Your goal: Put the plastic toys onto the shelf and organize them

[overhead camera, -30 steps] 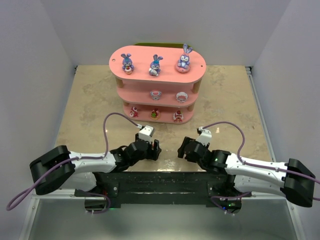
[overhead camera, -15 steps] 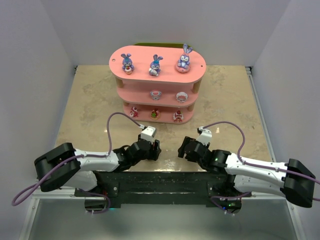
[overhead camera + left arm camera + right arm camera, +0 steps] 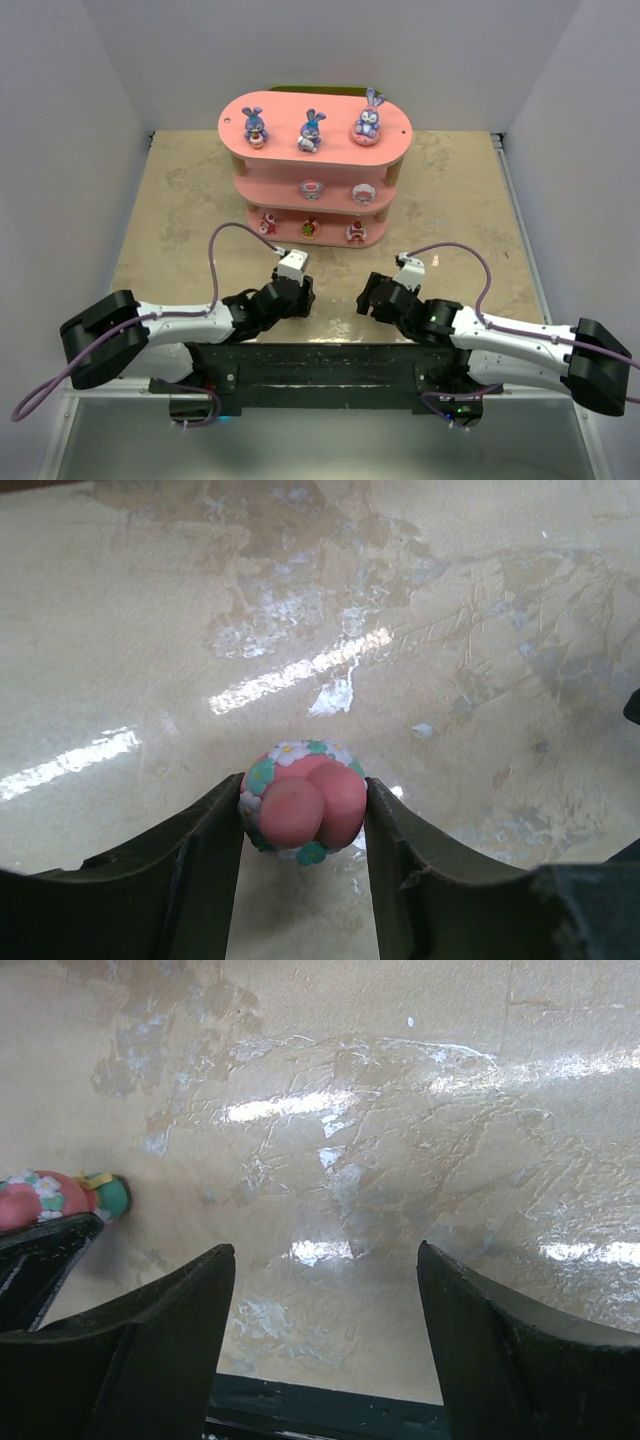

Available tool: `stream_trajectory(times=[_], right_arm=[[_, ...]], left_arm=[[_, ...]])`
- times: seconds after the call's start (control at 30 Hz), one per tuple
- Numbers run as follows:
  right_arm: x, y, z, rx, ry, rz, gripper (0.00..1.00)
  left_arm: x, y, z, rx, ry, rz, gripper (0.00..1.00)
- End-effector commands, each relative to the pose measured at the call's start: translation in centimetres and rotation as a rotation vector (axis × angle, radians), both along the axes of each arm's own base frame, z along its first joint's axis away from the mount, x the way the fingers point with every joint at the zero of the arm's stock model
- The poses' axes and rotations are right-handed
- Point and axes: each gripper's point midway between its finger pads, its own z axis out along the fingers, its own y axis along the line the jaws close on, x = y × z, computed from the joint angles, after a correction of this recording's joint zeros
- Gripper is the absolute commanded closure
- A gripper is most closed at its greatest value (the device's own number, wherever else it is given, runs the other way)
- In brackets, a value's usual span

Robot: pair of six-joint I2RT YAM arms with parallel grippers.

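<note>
One round pink toy is flower-trimmed.

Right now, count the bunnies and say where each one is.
3, all on top of the shelf: the left bunny, the middle bunny, the right bunny. Lower boards may hide more.

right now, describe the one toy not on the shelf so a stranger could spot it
Start at the pink three-tier shelf at the far side of the table, then come toward the near edge to the left gripper. Between its jaws sits a round pink figurine ringed with white and teal flowers, the only toy off the shelf.
</note>
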Motion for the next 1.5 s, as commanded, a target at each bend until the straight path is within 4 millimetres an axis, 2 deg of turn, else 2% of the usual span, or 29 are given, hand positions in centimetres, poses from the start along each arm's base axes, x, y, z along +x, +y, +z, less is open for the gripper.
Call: stream_trajectory(times=[0.0,0.13,0.27,0.3,0.37,0.4,0.47,0.5,0.57,0.6,0.7,0.8,0.97,1.03,1.37,1.47], right_arm=[[0.8,-0.8,0.4,-0.012,-0.045,-0.039,0.24],[0.9,-0.9,0.4,-0.014,-0.049,-0.043,0.24],[1.1,-1.0,0.5,-0.016,-0.056,-0.041,0.24],[1.0,-1.0,0.7,-0.012,-0.059,-0.040,0.24],[1.1,-1.2,0.9,-0.014,-0.066,-0.041,0.24],[1.2,-1.3,1.0,-0.013,-0.069,-0.043,0.24],[1.3,-1.4,1.5,-0.005,-0.083,-0.043,0.24],[1.3,-1.6,1.6,-0.005,-0.088,-0.046,0.24],[1.4,-1.7,2.1,0.000,-0.099,-0.047,0.24],[1.5,-1.7,2.2,0.003,-0.103,-0.047,0.24],[1.6,-1.9,2.4,-0.002,-0.109,-0.047,0.24],[1.6,-2.0,2.6,-0.006,-0.114,-0.044,0.24],[1.8,-2.2,2.7,-0.016,-0.120,-0.047,0.24],[1.9,-2.1,2.7,-0.014,-0.120,-0.047,0.24],[2.0,-1.6,2.9,-0.013,-0.112,-0.028,0.24],[2.0,-1.6,3.0,-0.009,-0.114,-0.028,0.24]], left_arm=[[2.2,0.2,4.7,-0.029,-0.100,0.100,0.89],[3.6,1.8,7.7,0.001,-0.129,0.178,0.89],[6.0,3.6,11.0,-0.065,-0.118,0.217,0.90],[6.5,3.5,12.6,-0.088,-0.135,0.223,0.90],[7.0,4.1,13.9,-0.078,-0.149,0.247,0.90],[7.5,4.0,15.6,-0.087,-0.174,0.250,0.90],[8.2,4.7,16.5,-0.063,-0.193,0.273,0.90],[8.8,4.8,17.9,-0.058,-0.222,0.275,0.90],[9.7,5.6,18.8,-0.046,-0.239,0.299,0.90],[10.2,5.8,20.1,-0.044,-0.265,0.299,0.90],[11.6,6.7,22.2,-0.038,-0.310,0.319,0.90],[13.0,7.8,23.2,-0.003,-0.324,0.339,0.90],[15.0,9.2,22.8,0.064,-0.320,0.329,0.90],[15.7,9.7,23.3,0.053,-0.324,0.325,0.90],[17.8,10.2,23.6,0.035,-0.328,0.292,0.90],[18.4,10.7,23.2,0.018,-0.302,0.291,0.87]])
